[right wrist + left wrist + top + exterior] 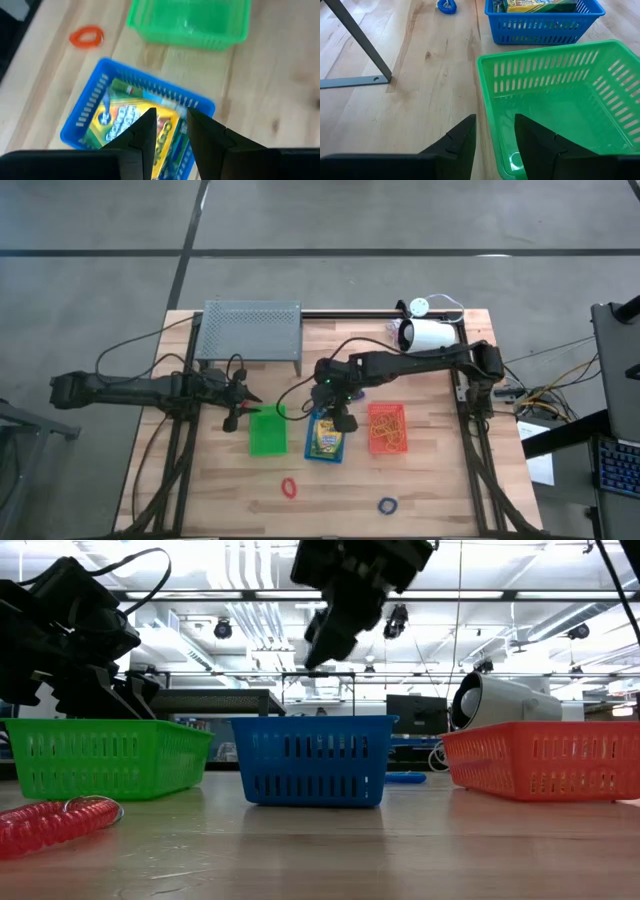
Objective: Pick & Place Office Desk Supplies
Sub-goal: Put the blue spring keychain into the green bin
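Note:
My right gripper [341,416] hangs open and empty above the blue basket [325,442]. Yellow-green crayon boxes [131,125] lie in that basket, below the fingers [146,126]. My left gripper [495,131] is open at the green basket [267,432], its fingers on either side of the basket's near corner rim [487,107]. Nothing is between them. The orange basket [387,427] holds orange rubber bands. A red loop [289,487] and a blue loop [387,505] lie on the table near its front edge.
A grey perforated rack [250,332] stands at the back left, with one leg [362,42] close to my left gripper. A white cylindrical device [425,335] with a cable sits at the back right. Bare wood lies along the front around the two loops.

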You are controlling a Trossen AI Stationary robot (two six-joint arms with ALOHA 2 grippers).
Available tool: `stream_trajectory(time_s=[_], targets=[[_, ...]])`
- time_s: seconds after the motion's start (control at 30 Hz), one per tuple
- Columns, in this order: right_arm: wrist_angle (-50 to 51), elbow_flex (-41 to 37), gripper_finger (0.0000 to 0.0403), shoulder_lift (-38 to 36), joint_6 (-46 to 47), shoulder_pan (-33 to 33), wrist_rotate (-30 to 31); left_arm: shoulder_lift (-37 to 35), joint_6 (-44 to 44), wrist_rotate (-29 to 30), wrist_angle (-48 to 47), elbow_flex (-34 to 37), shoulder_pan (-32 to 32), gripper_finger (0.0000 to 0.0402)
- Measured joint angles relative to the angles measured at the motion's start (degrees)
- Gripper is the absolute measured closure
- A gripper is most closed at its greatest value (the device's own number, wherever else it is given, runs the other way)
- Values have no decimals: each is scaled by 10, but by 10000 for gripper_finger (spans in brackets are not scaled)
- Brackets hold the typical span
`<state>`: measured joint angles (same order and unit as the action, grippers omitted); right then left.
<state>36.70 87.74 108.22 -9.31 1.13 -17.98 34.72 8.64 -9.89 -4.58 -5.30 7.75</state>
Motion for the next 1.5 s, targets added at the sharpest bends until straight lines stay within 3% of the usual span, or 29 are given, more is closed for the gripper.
stream_trajectory(time_s=[0.5, 0.93, 1.17, 1.5], targets=[[-90, -2, 298, -43, -24, 31, 0, 0, 0, 0, 0, 0, 0, 263], [-110, -19, 298, -70, -16, 59, 0, 0, 0, 0, 0, 0, 0, 263], [-205, -110, 298, -155, 1, 72, 40, 0, 0, 0, 0, 0, 0, 263], [-392, -338, 298, -319, 51, 74, 131, 0, 0, 0, 0, 0, 0, 263]])
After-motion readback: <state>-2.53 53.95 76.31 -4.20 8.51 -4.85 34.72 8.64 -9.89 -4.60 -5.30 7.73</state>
